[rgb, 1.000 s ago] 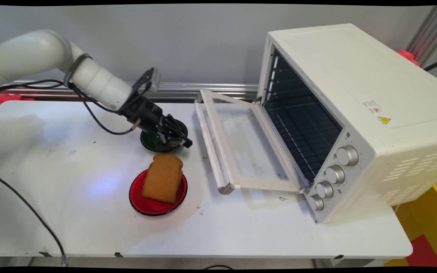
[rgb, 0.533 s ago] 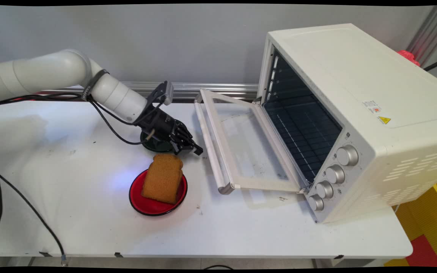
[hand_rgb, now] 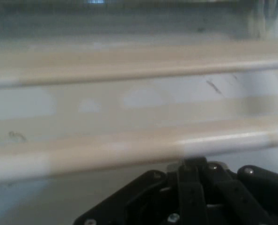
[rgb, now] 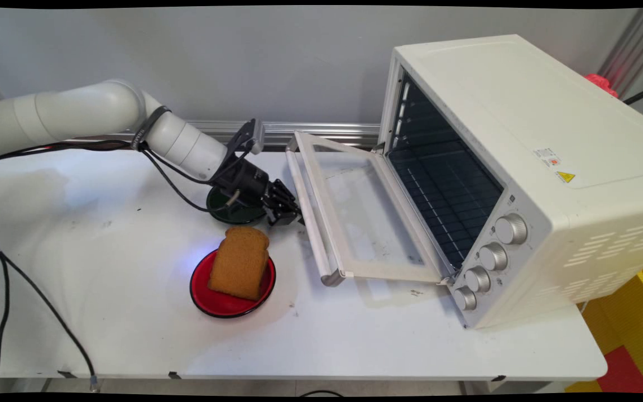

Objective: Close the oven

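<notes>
**Oven door handle** point(rgb: 309, 215): pale bar along the free edge of the let-down oven door point(rgb: 355, 218), towards the middle of the table point(rgb: 132, 335) and left of the oven. In the hand view the handle point(hand_rgb: 129, 145) runs across the picture just beyond the fingertips.

Entries, near to far:
- Red plate point(rgb: 201, 298), near the table's front. A slice of brown toast point(rgb: 239, 262) leans on it, with its top edge close in front of the gripper.
- Gripper point(rgb: 293, 218): low over the table, just beside the handle's left side. I cannot tell whether it touches. In the hand view the gripper point(hand_rgb: 191, 164) has its fingers drawn together with nothing between them.
- Dark green plate point(rgb: 215, 207): under the wrist, partly hidden by it. A black cable point(rgb: 171, 184) loops down beside it.
- Oven point(rgb: 522, 111): cream, cavity open, four knobs on the front.
- Metal rail point(rgb: 321, 131) along the wall.

Hazards, as judged:
- With the fingers closed, a push on the bar could glance off it, or jolt the door on its hinge and shift the oven.
- A low sweep of the wrist could knock the toast over.
- The hanging cable could drag the green plate.
</notes>
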{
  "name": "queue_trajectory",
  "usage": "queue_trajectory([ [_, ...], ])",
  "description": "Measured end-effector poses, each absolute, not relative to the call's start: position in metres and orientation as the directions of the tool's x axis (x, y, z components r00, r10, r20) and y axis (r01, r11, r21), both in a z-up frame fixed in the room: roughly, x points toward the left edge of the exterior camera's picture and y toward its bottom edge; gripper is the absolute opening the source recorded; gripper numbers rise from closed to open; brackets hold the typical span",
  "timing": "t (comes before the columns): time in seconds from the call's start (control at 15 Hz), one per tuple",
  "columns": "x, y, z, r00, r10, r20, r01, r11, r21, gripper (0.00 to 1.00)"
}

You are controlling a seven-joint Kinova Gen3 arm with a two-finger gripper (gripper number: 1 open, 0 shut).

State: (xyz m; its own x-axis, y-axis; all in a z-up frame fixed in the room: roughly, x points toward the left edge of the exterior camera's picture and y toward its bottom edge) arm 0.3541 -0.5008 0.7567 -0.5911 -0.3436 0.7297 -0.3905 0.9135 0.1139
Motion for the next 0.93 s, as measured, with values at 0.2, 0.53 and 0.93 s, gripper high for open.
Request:
queue_trajectory([
  [0.2,0.348,-0.505,0.759,-0.572,-0.332,0.75,-0.384,0.916,0.113,0.0],
  [0.53,0.339,-0.514,0.769,-0.542,-0.308,0.782,-0.371,0.923,0.106,0.0],
  [0.93,0.322,-0.534,0.797,-0.512,-0.272,0.815,-0.356,0.93,0.087,0.0],
])
